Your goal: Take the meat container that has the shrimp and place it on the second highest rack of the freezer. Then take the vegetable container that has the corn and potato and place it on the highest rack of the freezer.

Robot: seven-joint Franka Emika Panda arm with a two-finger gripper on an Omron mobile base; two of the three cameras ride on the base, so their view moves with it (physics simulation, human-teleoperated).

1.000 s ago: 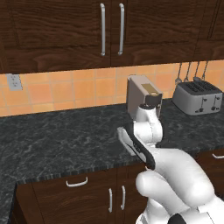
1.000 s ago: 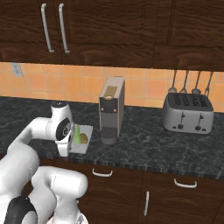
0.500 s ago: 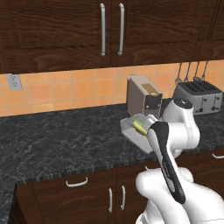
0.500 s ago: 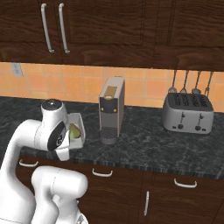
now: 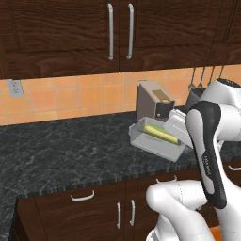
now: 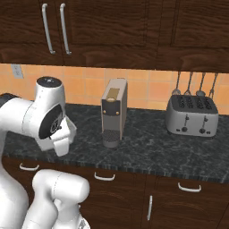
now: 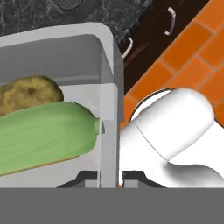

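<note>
The vegetable container (image 5: 155, 140) is hanging in the air above the dark counter (image 5: 70, 146), tilted, just in front of the coffee machine (image 5: 153, 100). The gripper (image 7: 109, 177) is clamping one wall of the tray, its finger tips (image 7: 131, 177) sitting narrow on either side of the rim in the hand view. Inside, the corn (image 7: 43, 135) is lying lengthwise with the potato (image 7: 28, 94) touching it. In the left base view the cob is showing as a yellow-green strip; the potato is probably hidden behind it. A toaster (image 6: 191, 115) is standing on the counter beside the coffee machine, under dark wooden cabinets (image 6: 116, 27).
</note>
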